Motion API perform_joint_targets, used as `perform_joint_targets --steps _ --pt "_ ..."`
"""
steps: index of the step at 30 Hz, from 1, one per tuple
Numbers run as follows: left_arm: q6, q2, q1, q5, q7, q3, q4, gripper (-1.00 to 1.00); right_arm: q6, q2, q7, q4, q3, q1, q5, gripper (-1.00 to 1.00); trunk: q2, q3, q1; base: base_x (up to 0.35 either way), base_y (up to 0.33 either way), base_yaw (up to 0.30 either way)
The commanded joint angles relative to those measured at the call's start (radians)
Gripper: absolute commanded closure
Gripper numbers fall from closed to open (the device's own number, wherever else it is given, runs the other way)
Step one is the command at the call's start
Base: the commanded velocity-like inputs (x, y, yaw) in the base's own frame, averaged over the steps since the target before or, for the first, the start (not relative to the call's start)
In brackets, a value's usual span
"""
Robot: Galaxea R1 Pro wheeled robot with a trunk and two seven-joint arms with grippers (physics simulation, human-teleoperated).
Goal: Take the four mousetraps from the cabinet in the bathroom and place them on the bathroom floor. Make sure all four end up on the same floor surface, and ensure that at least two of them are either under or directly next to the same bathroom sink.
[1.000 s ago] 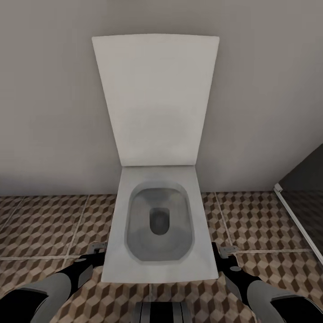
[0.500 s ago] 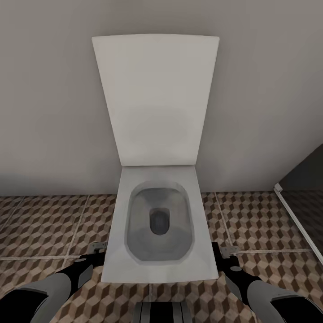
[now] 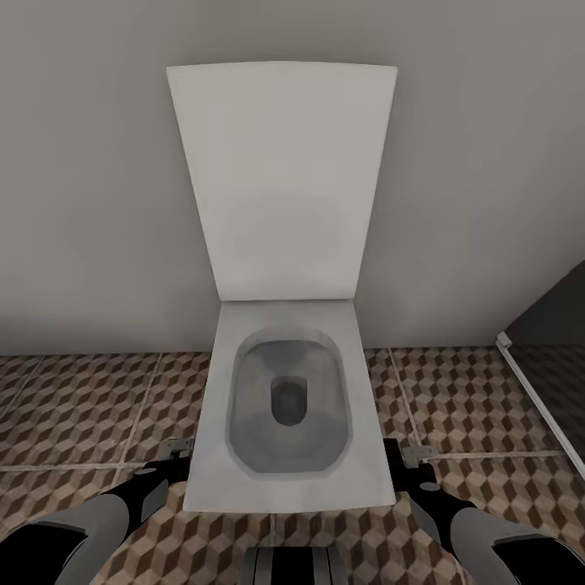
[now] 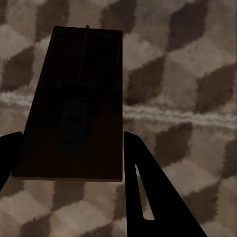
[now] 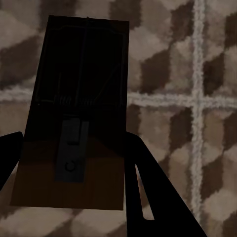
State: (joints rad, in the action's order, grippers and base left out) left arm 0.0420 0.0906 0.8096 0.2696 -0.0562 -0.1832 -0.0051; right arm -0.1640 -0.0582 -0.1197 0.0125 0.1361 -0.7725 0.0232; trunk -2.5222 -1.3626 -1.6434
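Nothing has shifted since a second ago: toilet (image 3: 288, 406) dead ahead, arms low. Left pincer (image 4: 69, 163) closed on a mousetrap (image 4: 79, 98), right pincer (image 5: 71, 168) on another (image 5: 79, 113) — flat dark wood, thin wire. Both hang over the cube-patterned bathroom floor (image 3: 73, 406), presumably for carrying sinkward.
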Motion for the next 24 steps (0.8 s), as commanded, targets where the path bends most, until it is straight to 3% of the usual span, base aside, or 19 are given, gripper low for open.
perform_joint_targets --steps 1,24 --pt "0.002 0.000 0.000 0.006 -0.002 -0.009 0.000 1.00 -0.003 0.000 -0.005 0.001 0.008 -0.001 0.004 1.00 0.000 -0.001 0.000 0.000 0.000 0.000" --pt "-0.002 -0.003 0.000 0.006 -0.002 -0.010 0.000 1.00 -0.003 0.000 -0.003 0.001 0.008 -0.001 0.004 1.00 0.000 -0.001 0.000 0.000 0.000 0.000"
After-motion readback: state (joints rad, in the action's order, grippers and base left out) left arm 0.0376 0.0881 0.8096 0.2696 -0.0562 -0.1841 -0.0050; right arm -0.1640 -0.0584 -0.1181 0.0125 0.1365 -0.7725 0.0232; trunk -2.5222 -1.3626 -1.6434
